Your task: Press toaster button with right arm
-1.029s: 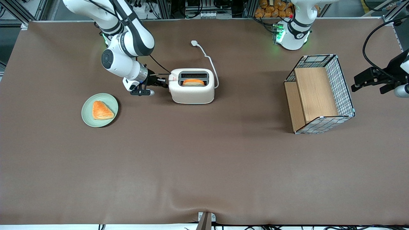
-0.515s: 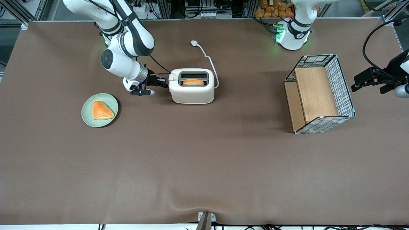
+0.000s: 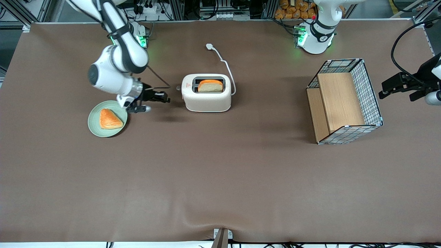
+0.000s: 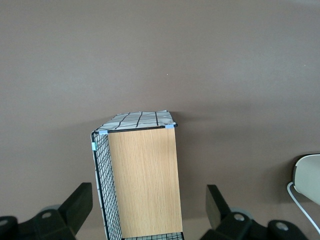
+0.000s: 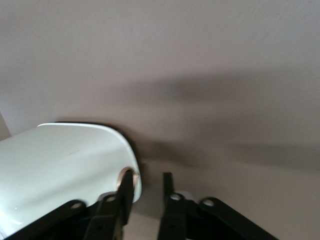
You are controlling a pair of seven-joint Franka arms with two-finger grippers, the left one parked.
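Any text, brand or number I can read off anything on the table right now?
Toaster: a small red mark on its top near the button, too small to read.
Nothing else carries readable text: not the plate, the wire basket, or the gripper beside the toaster.

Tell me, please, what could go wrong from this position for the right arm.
1. The gripper hangs low beside the green plate, between it and the toaster. A careless swing could knock the plate or the pastry on it.
2. The toaster button is small and the gripper is apart from it. A slightly off approach might shove the toaster instead.
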